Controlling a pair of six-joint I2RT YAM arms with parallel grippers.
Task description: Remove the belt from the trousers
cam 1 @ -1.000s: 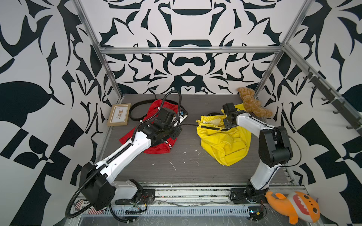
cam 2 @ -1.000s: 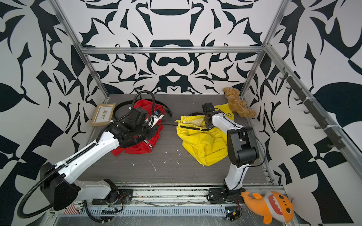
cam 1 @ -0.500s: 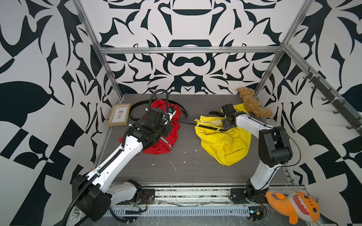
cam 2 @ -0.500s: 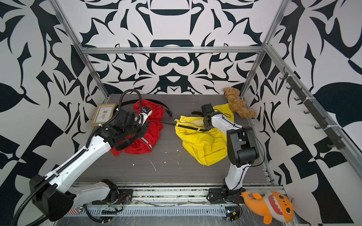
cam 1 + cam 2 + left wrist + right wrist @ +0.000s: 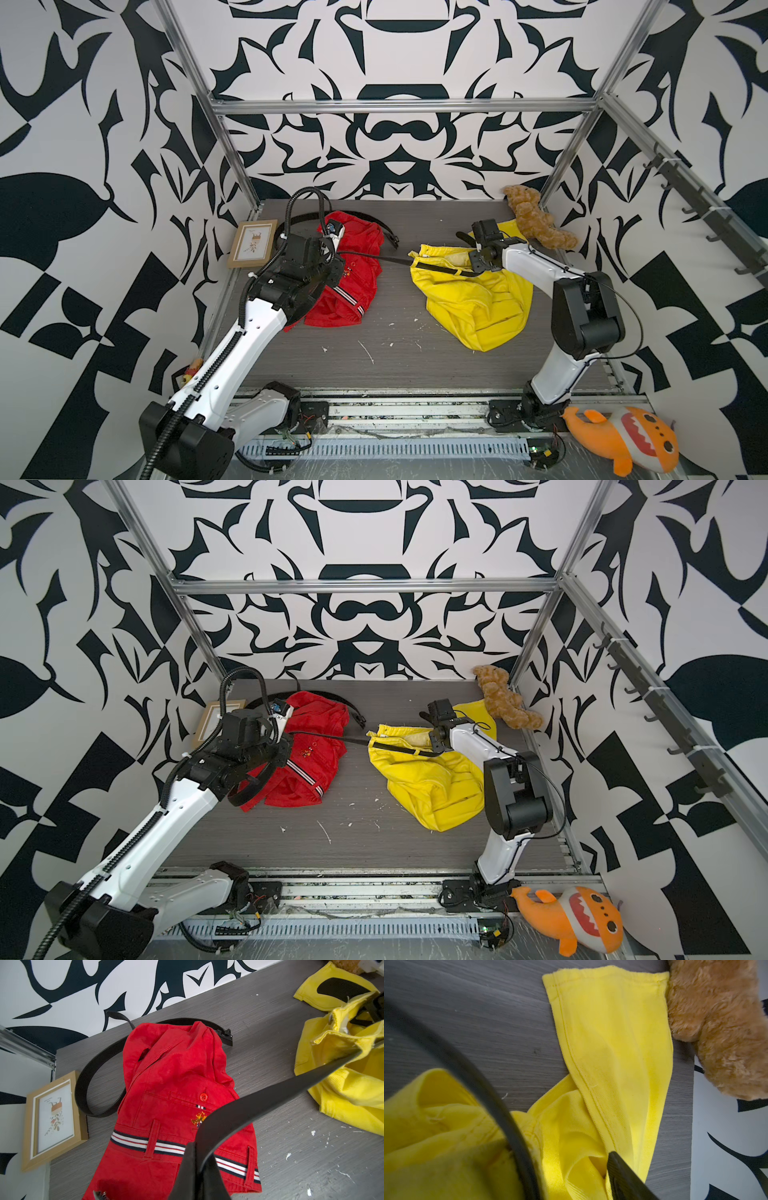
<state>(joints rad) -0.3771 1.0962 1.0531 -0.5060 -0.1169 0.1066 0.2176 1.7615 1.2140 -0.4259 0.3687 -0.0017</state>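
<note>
Now the left gripper point(image 5: 198, 1151) has its fingers pressed tight together on one end of a black belt point(image 5: 386, 259). From those fingers the belt goes out straight and tight, up off the table point(image 5: 395, 365), over to the yellow trousers point(image 5: 478, 307). There it runs through the loops at the waist, so it is not out yet. Right under the left fingers lie the red trousers point(image 5: 353, 278), and their red, white and black stripes show in the left wrist view. A second black belt point(image 5: 83, 1084) lies loose on the table, curling round the far side of the red trousers from those fingers. The right gripper point(image 5: 477, 264) sits low on the waist of the yellow trousers, close to where the belt goes through the loops. In the right wrist view one black finger point(image 5: 623, 1178) touches the yellow cloth and the belt passes near it. I cannot tell if the right fingers are spread or squeezing the cloth. A brown teddy point(image 5: 536, 224) lies just past the right fingers, touching a yellow trouser leg. A small picture frame point(image 5: 252, 244) lies near the left fingers, on the side away from the yellow trousers.
</note>
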